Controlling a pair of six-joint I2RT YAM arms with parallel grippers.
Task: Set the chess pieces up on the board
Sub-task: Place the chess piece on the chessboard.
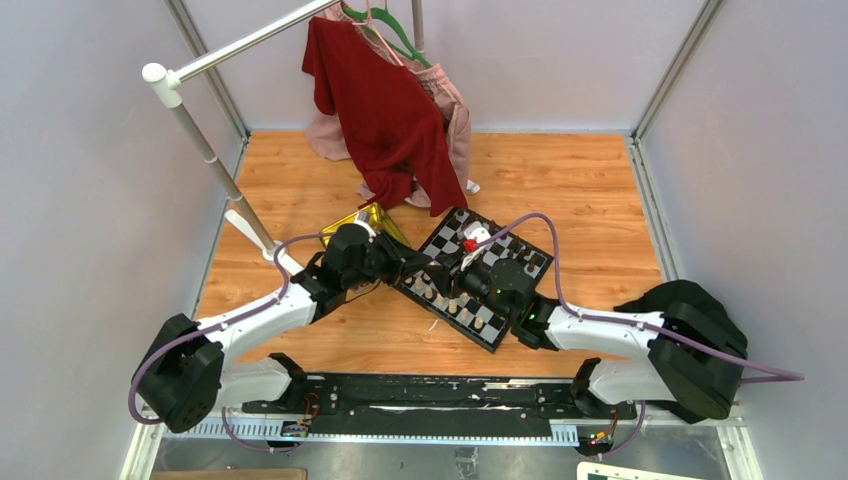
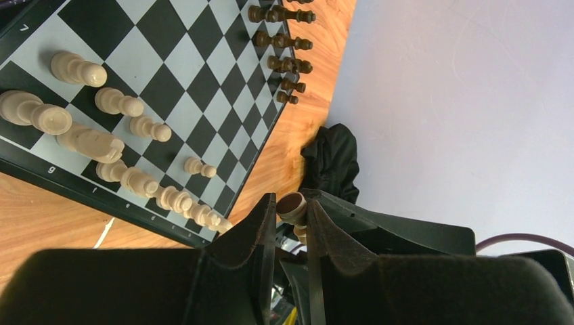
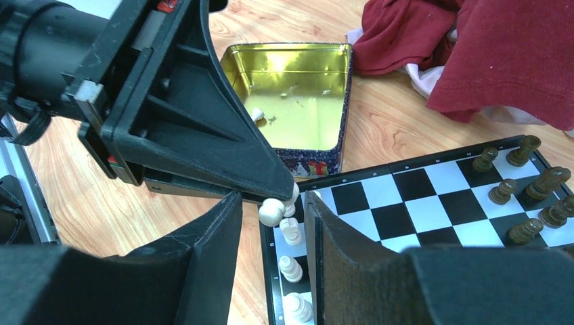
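Here, gold tin, one cream piece inside

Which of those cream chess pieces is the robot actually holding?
The round-topped piece clamped in the left pincer near a corner of the board; the cream ones standing on the board are untouched.

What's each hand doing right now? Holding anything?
Left hand: closed on a cream chess piece.
Right hand: open, its fingers on either side of that piece, not gripping it.
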